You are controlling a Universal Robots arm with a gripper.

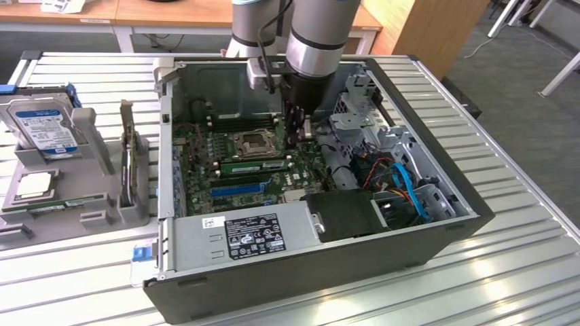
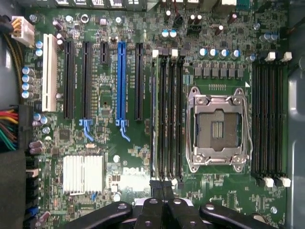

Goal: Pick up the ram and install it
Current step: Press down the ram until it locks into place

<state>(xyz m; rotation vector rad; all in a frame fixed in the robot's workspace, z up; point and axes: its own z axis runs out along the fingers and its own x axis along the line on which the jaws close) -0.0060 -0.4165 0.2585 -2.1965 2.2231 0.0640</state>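
Shut tight at the gripper (image 2: 163, 202), fingers together with nothing visibly clamped between them; lowered deep into the open computer case (image 1: 453, 204), close over the motherboard (image 2: 105, 138). Directly beneath the fingertips, to judge from the wrist view, finds the near end of a bank of black memory slots (image 2: 169, 114). Along the outermost slot of that bank, on the side away from the empty CPU socket (image 2: 218, 129), shows the ram (image 1: 257, 167), a long green stick standing in the slot rather than carried by the tool. Counts the picking up as done, and the placing too. Cannot confirm from here whether the stick is pushed fully home or the end latches have snapped over it; reads the closed fingers by its end as pressing or about to press, a judgement only. Beyond the socket, farther from the tool, lies a second slot bank (image 2: 269, 119), unfilled. To the other side of the ram, passes the blue expansion slot (image 2: 121, 81) and a ribbed silver heatsink (image 2: 83, 174). Well apart from the tool, outside the case, leaves a hard drive (image 1: 41, 125) and a processor chip (image 1: 32, 185) sitting in a grey holder (image 1: 91, 217).
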